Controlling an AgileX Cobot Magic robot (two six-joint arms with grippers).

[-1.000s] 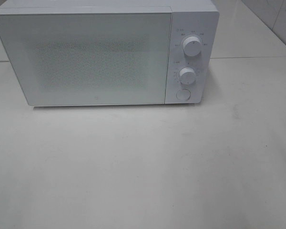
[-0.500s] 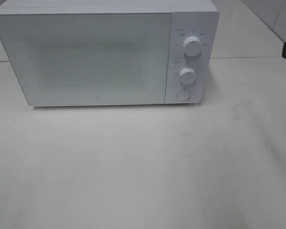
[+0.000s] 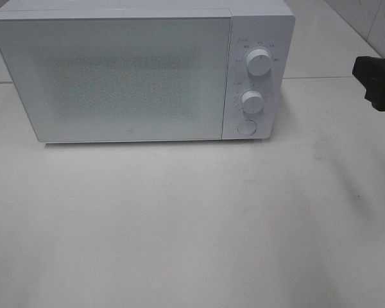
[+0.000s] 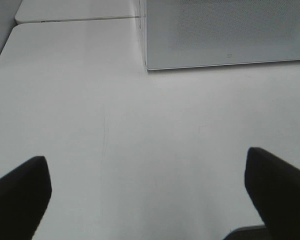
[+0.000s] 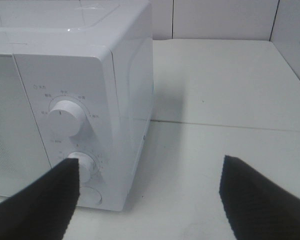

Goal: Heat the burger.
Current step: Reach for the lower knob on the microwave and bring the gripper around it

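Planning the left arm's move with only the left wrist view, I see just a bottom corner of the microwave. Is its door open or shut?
Observer: Shut. In the exterior high view the microwave door sits flush beside the control panel.
Operator: Where is the other arm?
Observer: The right gripper is at the right edge of the high view, right of the microwave and clear of it, jaws open and empty.
Operator: What does it face?
Observer: Its wrist view looks at the panel: an upper knob, a lower knob and a round button beneath.
Operator: Any burger?
Observer: No burger shows in any view.
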